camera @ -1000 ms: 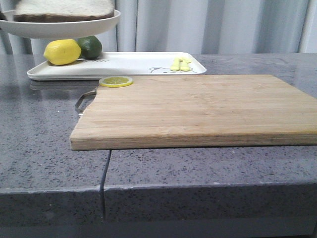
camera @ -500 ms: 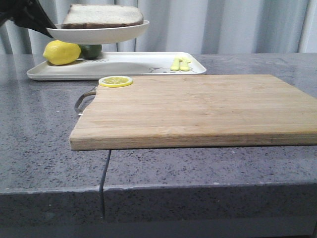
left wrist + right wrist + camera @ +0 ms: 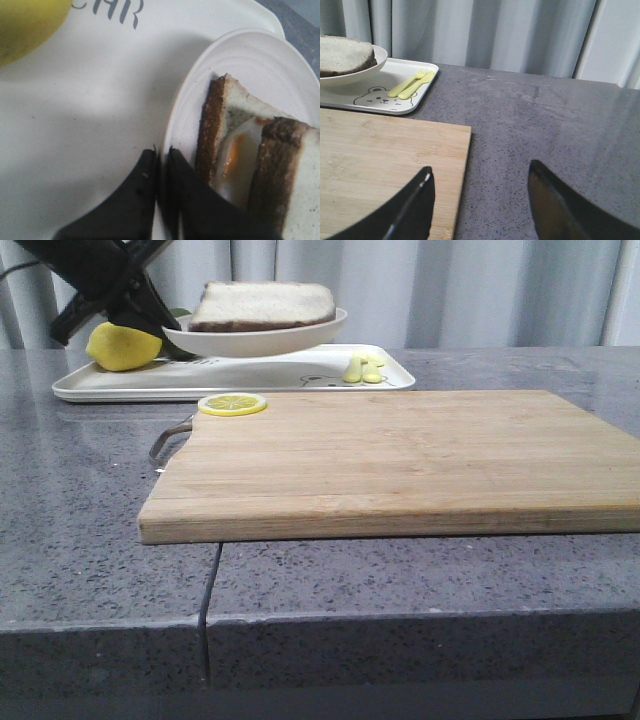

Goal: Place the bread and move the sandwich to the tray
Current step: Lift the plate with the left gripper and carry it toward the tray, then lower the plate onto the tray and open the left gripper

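The left hand (image 3: 161, 165) pinches the rim of the plate (image 3: 255, 340), which carries the sandwich (image 3: 263, 305) low over the tray (image 3: 235, 378). Gripped at one edge, it could tip, spilling the sandwich. The right hand (image 3: 480, 200) hangs open over the cutting board's right edge.

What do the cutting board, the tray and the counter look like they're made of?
The cutting board looks like bamboo or light wood, matte, with glued strips and straight grain showing. The tray appears to be smooth white plastic or melamine, slightly glossy, with a printed bear drawing; it could be something else. The counter looks like grey speckled stone or composite, polished enough to show faint reflections.
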Available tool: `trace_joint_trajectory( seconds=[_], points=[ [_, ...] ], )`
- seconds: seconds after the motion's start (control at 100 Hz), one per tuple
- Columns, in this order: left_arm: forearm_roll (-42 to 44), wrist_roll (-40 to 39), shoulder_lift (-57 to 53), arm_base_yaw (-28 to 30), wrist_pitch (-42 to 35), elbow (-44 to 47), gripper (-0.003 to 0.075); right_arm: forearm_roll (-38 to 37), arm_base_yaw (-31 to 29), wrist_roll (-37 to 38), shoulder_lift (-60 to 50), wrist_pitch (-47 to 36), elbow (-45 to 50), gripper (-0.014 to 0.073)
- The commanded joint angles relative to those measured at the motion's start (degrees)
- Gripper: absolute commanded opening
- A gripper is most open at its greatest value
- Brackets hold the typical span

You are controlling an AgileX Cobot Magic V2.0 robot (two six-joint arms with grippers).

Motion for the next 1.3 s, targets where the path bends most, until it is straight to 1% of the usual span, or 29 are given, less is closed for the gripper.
trace_joint_trajectory(
  seconds=[0.0, 0.14, 0.31, 1.04, 1.29],
  points=[
    [-3.0, -0.4, -3.2, -0.3, -2.1, -3.4, -0.002, 0.0, -0.3, 0.0, 0.3, -4.9, -1.5, 0.0427],
    [-0.4, 0.0, -2.9, -0.3, -2.9, -4.2, -0.002, 0.0, -0.3, 0.0, 0.3, -4.9, -1.5, 0.0427],
    [-0.2, 0.0, -2.8, -0.3, -4.4, -4.3, -0.002, 0.0, -0.3, 0.0, 0.3, -4.9, -1.5, 0.0427],
    [-0.2, 0.0, 1.8, -0.3, -4.9, -5.3, -0.002, 0.0, -0.3, 0.0, 0.3, -4.8, -1.5, 0.0427],
    [-0.2, 0.0, 1.8, -0.3, -5.4, -5.5, -0.002, 0.0, -0.3, 0.0, 0.3, -4.6, -1.5, 0.0427]
  ],
)
